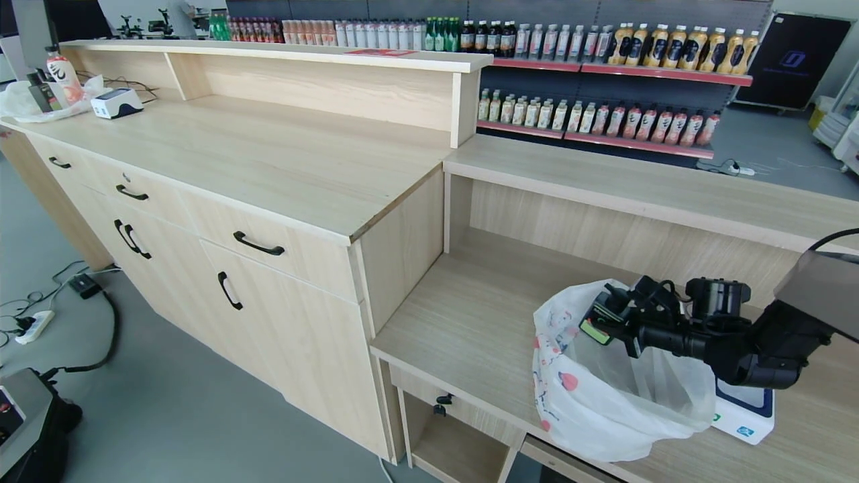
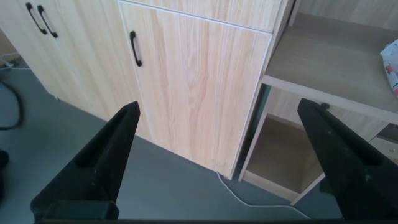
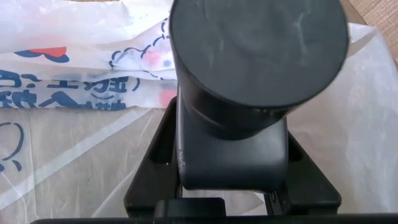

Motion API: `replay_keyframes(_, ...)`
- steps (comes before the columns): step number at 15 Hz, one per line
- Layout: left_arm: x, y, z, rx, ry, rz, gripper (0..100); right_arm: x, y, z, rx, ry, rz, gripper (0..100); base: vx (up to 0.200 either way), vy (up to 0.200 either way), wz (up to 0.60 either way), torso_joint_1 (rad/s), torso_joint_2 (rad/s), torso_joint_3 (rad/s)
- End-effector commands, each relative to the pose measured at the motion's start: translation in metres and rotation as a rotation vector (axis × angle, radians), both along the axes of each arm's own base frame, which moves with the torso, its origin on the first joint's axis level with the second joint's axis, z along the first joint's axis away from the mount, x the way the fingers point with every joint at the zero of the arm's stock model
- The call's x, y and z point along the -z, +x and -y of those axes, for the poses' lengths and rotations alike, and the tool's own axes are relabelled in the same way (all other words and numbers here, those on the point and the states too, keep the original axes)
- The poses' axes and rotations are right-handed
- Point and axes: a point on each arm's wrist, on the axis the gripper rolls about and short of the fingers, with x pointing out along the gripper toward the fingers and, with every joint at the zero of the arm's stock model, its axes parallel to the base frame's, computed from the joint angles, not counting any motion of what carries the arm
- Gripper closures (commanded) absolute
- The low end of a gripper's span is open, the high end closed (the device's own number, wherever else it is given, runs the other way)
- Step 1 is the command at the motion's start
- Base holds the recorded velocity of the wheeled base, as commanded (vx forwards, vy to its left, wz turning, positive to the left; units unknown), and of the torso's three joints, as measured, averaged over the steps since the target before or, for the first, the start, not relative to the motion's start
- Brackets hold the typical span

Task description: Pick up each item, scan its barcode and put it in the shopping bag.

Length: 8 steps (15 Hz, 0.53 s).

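On the tall counter [image 1: 268, 154] at far left, we are seeing a bottle [image 1: 62, 75] standing beside a crumpled white bag [image 1: 23, 104] and a small scanner [image 1: 116, 102], well apart from the work. Our left tool [image 2: 217, 109] is hanging with its fingers spread wide and holding nothing, facing the cupboard doors [image 2: 199, 81]. Further right, on the low counter [image 1: 470, 315], the shopping bag [image 1: 570, 396] is standing open near the front edge, and our right tool [image 1: 614, 320] is gripping a dark round container [image 3: 258, 62] just above its mouth. We are judging this item as about ready to drop in. Whether anything is lying in the bag we cannot tell, and the far bottle may be waiting its turn. A second scanner [image 1: 745, 412] is sitting just beside the bag on the right, so we are finding open room above and leftward.
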Motion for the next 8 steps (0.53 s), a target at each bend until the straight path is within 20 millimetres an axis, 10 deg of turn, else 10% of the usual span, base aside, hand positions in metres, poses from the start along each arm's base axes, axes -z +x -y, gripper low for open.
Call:
replay_keyframes(1,0.0,0.0001,0.0,0.0,-0.001,-0.001,0,0.0069,0.0082,0.0013,0.001,0.0,0.006,100,0.0,0.0,0.0,0.0,0.0,0.0)
replay_keyframes(5,0.0,0.0001,0.0,0.0,-0.001,-0.001,0,0.0056,0.0182,0.0028,0.012,0.024,0.014,100,0.0,0.0,0.0,0.0,0.0,0.0)
replay_keyframes(6,0.0,0.0001,0.0,0.0,-0.001,-0.001,0,0.006,0.0178,0.0027,0.013,0.024,0.011,0,0.0,0.0,0.0,0.0,0.0,0.0)
replay_keyframes(8,0.0,0.0001,0.0,0.0,-0.001,-0.001,0,0.0061,0.0177,0.0034,0.015,0.026,0.009,0,0.0,0.0,0.0,0.0,0.0,0.0)
